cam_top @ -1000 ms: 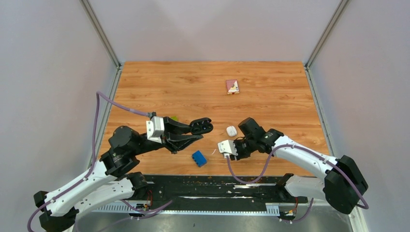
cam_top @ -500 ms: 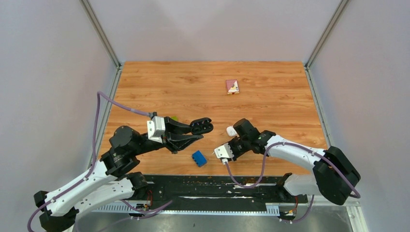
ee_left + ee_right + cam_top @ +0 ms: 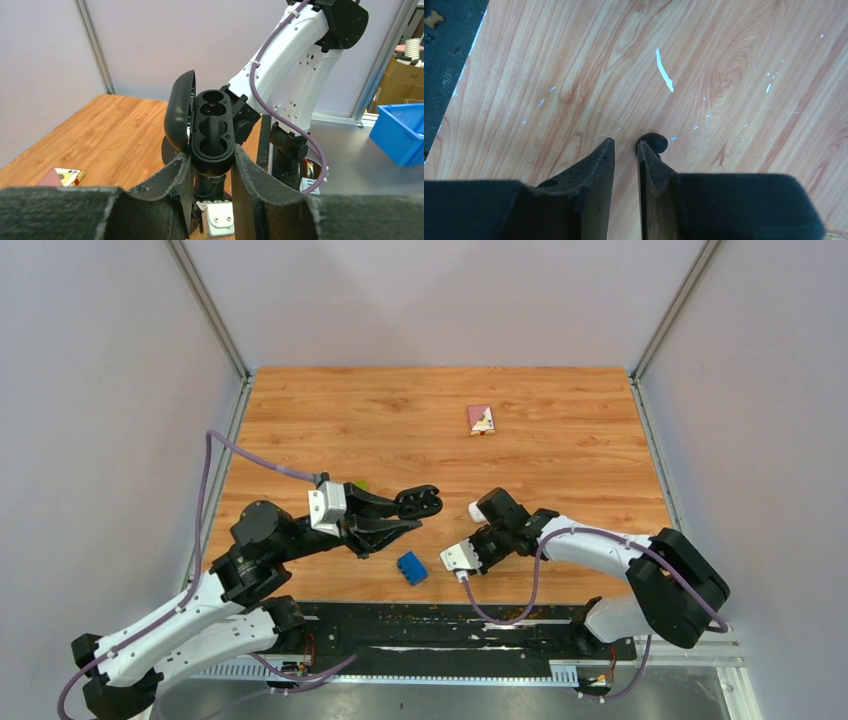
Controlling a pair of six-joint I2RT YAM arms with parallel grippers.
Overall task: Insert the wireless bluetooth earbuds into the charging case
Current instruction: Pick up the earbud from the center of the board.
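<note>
One rounded black plastic earbud (image 3: 653, 142) lies on the wooden table (image 3: 749, 60) near its near edge, just outside the right tool (image 3: 625, 145), whose jaws stand a narrow slit apart with nothing between them. The left tool (image 3: 211, 152) clamps the black oval charging case (image 3: 214, 125), lid open and sockets bare. Closing now would likely miss, and a fingertip could flick the bud away.
</note>
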